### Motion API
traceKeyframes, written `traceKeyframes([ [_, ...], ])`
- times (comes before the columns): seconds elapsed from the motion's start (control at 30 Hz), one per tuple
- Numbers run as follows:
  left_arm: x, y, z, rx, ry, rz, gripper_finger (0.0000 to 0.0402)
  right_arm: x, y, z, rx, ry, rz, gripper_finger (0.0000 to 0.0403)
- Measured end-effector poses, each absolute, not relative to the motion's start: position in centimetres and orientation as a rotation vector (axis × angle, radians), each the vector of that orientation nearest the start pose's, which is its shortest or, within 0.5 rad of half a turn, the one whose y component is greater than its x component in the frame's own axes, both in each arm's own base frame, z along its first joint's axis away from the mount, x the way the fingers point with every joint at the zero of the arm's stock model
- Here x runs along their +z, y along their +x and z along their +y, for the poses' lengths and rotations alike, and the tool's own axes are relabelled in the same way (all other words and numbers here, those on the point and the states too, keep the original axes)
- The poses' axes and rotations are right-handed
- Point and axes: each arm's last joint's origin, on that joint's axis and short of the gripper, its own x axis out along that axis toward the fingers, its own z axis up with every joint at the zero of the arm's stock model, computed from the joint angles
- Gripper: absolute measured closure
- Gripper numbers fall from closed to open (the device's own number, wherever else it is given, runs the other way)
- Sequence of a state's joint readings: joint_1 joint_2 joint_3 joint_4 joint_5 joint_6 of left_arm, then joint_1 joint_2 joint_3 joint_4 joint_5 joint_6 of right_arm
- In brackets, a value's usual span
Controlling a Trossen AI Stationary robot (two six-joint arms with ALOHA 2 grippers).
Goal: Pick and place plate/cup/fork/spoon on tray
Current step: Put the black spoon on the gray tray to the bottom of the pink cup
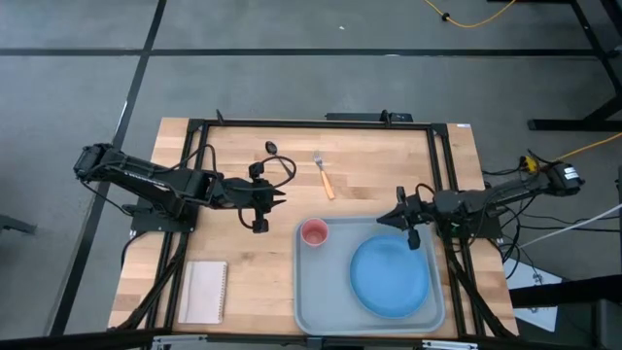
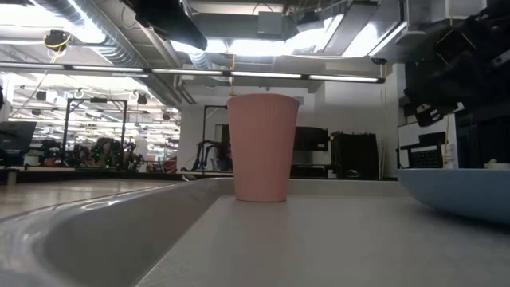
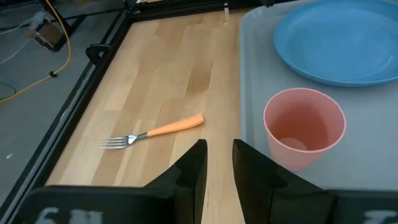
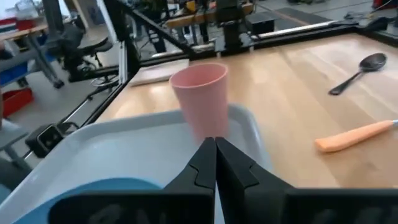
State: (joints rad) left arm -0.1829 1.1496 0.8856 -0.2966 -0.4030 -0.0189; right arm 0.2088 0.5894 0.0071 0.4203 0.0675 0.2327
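Observation:
The light-blue plate [image 1: 389, 275] lies flat in the grey-blue tray [image 1: 326, 301]. The pink-red cup [image 1: 314, 232] stands upright in the tray's far left corner. The orange-handled fork [image 1: 325, 177] lies on the wood table beyond the tray, and it also shows in the left wrist view [image 3: 155, 132]. The dark spoon [image 1: 271, 149] lies farther back and left. My left gripper [image 1: 281, 200] hovers left of the fork and cup, a little open and empty [image 3: 219, 163]. My right gripper [image 1: 382, 220] is shut and empty over the tray's far edge, right of the cup [image 4: 216, 152].
A white notepad [image 1: 204, 292] lies on the table's near left. A black frame rail [image 1: 311, 123] runs around the table's far and side edges. Bare wood lies between the fork and the tray's far rim [image 1: 350, 220].

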Motion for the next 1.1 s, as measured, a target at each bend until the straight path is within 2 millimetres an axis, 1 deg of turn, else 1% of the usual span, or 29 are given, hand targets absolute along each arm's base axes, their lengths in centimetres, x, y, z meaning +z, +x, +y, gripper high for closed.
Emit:
traceKeyframes([
  [0.27, 28.8, 24.2, -3.3, 0.221, 0.138, 0.535, 0.0333, 16.1, 12.7, 1.4, 0.054, 0.249, 0.075, 0.0398],
  [0.7, 28.8, 24.2, -3.3, 0.221, 0.137, 0.536, 0.0333, 15.9, 11.0, 1.1, 0.090, 0.303, 0.109, 0.0398],
  [0.83, 28.8, 24.2, -3.3, 0.221, 0.137, 0.535, 0.0333, 15.7, 10.5, 1.0, 0.088, 0.302, 0.127, 0.0398],
  [1.1, 28.8, 24.2, -3.3, 0.221, 0.137, 0.536, 0.0333, 16.2, 10.1, 1.0, 0.110, 0.231, 0.056, 0.0398],
])
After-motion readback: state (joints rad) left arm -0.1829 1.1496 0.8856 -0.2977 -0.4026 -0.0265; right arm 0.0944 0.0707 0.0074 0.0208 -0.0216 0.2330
